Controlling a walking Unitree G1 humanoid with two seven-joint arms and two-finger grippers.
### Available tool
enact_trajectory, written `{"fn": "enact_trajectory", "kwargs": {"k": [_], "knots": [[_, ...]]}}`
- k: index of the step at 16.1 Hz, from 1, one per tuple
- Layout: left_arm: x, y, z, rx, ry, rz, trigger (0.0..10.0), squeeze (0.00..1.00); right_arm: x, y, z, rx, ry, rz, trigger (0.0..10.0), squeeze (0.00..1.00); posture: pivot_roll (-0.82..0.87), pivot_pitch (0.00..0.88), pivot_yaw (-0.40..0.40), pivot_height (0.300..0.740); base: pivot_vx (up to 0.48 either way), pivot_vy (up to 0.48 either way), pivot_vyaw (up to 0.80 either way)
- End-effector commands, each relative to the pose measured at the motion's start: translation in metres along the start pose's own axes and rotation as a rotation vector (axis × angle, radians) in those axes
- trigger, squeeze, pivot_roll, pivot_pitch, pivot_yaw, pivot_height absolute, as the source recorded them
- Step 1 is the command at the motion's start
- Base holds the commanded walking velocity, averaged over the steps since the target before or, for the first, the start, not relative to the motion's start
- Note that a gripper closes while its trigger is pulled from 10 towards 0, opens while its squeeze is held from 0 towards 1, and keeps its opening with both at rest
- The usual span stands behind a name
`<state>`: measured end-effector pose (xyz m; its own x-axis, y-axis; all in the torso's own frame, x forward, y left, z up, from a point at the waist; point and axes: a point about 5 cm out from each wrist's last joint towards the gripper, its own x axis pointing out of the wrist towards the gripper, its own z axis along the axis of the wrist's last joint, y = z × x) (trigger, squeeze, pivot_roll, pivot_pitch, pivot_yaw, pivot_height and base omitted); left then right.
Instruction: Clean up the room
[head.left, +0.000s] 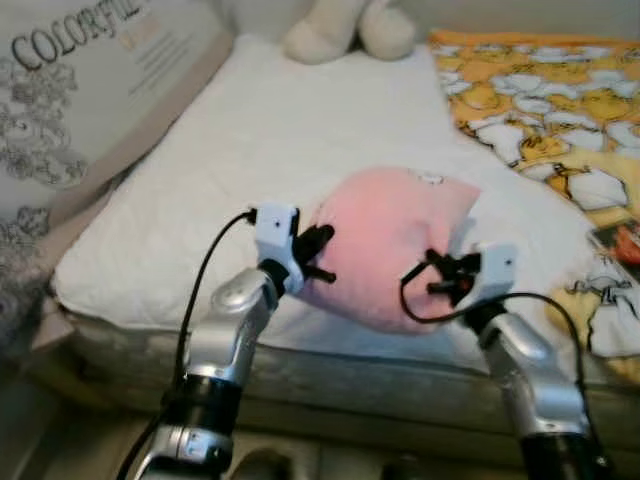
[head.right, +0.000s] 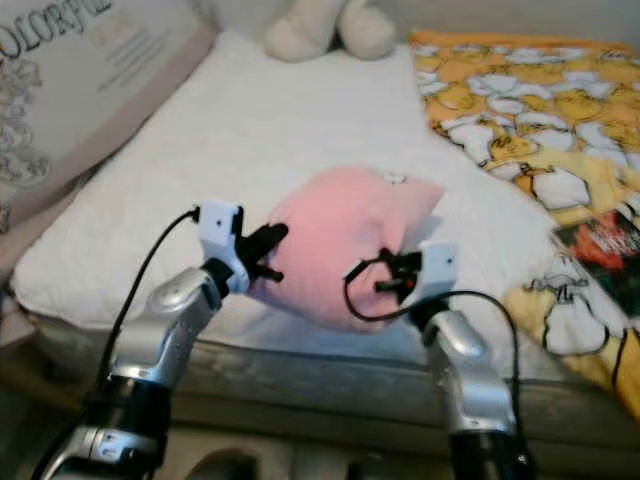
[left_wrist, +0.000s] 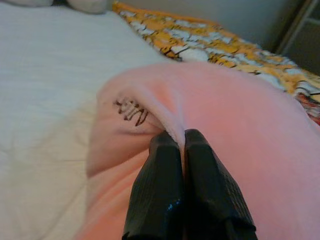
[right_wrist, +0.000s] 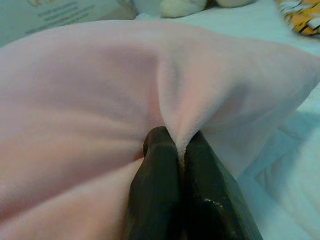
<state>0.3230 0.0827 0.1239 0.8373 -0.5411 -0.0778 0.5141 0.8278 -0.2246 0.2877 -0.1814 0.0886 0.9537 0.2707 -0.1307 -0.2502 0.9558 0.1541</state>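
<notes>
Fingers on both grippers are pressed tight together, each pair pinching a fold of a pink plush pillow (head.left: 395, 245) from its own side.

At the far left, a grey patterned cushion (head.left: 60, 110) printed with the word "COLORFUL" leans along the edge of the white mattress (head.left: 250, 140).

Next comes the left gripper (head.left: 318, 255), at the end of its silver arm, biting the pillow's left edge. From the left wrist camera its two black fingers (left_wrist: 160, 200) show no gap between them, with a thin ridge of pink fabric squeezed up between the tips; a small dark embroidered mark sits on the fabric just beside the pinch.

The pillow itself is soft, rounded and pale pink, with a fleecy surface that puckers where it is gripped. A small white tag or patch shows near its upper edge. It sits at the near edge of the mattress, between the two grippers, its underside ending just short of the bed's front border; whether it is touching the bed or lifted clear cannot be told.

On the pillow's right side the right gripper (head.left: 432, 275) has hold of it. The right wrist view shows its fingers (right_wrist: 157, 200) closed on a pinched peak of pink fleece.

At the head of the bed lies a cream plush toy (head.left: 345, 28), well apart from the pillow. To the right, an orange and white cartoon-print blanket (head.left: 540, 110) covers the mattress and runs down to its near right corner.
</notes>
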Motion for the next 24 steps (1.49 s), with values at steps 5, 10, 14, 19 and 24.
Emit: {"fn": "enact_trajectory", "kwargs": {"k": [5, 10, 14, 19, 24], "knots": [[0.002, 0.010, 0.007, 0.021, -0.021, 0.023, 0.0, 0.00, 0.008, 0.011, 0.008, -0.002, -0.039, 0.057, 0.0, 0.00, -0.06, 0.000, 0.030, 0.715, 0.000, 0.480, 0.00], [0.004, 0.006, 0.001, 0.026, 0.016, -0.019, 0.0, 0.00, 0.008, 0.011, 0.005, -0.005, -0.034, 0.060, 0.0, 0.00, -0.05, 0.000, 0.029, 0.715, 0.000, 0.384, 0.00], [0.004, 0.011, 0.004, 0.050, -0.009, 0.017, 0.0, 0.00, 0.008, 0.009, 0.006, -0.014, -0.038, 0.057, 0.0, 0.00, -0.05, 0.000, 0.027, 0.715, 0.000, 0.000, 0.00], [0.002, 0.020, 0.019, 0.110, -0.102, 0.101, 0.0, 0.00, 0.009, 0.010, 0.021, -0.174, -0.123, 0.040, 0.0, 0.00, -0.05, 0.000, 0.025, 0.715, 0.288, 0.000, 0.52], [0.008, 0.008, 0.032, 0.189, -0.151, 0.064, 0.0, 0.00, 0.016, -0.003, 0.053, -0.238, -0.222, -0.004, 0.0, 0.00, -0.05, 0.000, 0.025, 0.715, 0.480, 0.000, 0.60]]}}
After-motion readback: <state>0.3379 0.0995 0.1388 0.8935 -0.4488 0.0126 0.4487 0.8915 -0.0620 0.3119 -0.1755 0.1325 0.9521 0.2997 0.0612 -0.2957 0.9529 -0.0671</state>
